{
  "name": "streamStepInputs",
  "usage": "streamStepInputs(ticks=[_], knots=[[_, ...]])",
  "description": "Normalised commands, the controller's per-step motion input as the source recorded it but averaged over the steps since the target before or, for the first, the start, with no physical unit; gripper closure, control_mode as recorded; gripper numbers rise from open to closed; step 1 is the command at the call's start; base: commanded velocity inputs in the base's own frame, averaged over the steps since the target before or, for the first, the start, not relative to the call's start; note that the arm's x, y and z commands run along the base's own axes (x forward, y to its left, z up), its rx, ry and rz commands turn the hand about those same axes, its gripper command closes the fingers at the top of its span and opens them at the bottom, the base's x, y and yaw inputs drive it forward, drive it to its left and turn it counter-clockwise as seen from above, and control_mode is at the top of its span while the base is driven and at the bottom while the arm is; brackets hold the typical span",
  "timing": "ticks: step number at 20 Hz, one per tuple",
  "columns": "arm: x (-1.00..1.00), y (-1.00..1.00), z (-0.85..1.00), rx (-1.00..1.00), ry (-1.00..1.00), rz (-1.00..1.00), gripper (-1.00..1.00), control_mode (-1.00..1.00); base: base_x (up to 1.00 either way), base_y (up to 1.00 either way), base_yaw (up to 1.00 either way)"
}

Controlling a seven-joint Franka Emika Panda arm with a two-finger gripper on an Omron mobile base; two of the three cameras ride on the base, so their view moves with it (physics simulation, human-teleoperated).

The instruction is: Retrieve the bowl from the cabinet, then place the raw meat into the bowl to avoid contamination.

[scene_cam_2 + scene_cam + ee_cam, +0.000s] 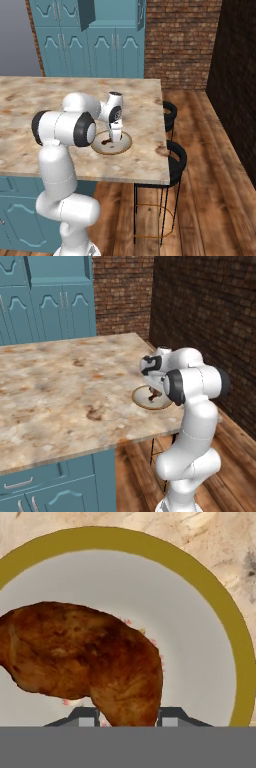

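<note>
A marble-topped counter is stretching across the left base view in front of the teal cabinet, and the arm's elbow is covering part of the bowl near the counter's right edge, hiding the gripper's tips. In the right base view the gripper is pointing down into the bowl, the raw meat showing as a small dark patch. In the hand view the reddish-brown raw meat is lying in the pale, brown-rimmed bowl, the fingertips pinching its lower end.
</note>
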Motion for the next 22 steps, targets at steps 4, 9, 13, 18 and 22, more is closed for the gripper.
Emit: streamStepInputs(ticks=[4, 9, 13, 18, 22], knots=[[0.0, 0.04, -0.18, 0.03, 0.01, 0.0, 1.0, -1.0, 0.0, 0.0, 0.0], [0.0, 0.0, -0.17, 0.02, 0.02, 0.0, -1.0, -1.0, 0.0, 0.0, 0.0], [0.0, 0.0, -0.12, 0.01, 0.01, 0.0, -1.0, -1.0, 0.0, 0.0, 0.0], [0.02, 0.0, 0.03, 0.0, 0.03, 0.0, -1.0, -1.0, 0.0, 0.0, 0.0], [0.01, 0.04, 0.3, -0.08, 0.08, 0.0, -1.0, -1.0, 0.0, 0.0, 0.0]])
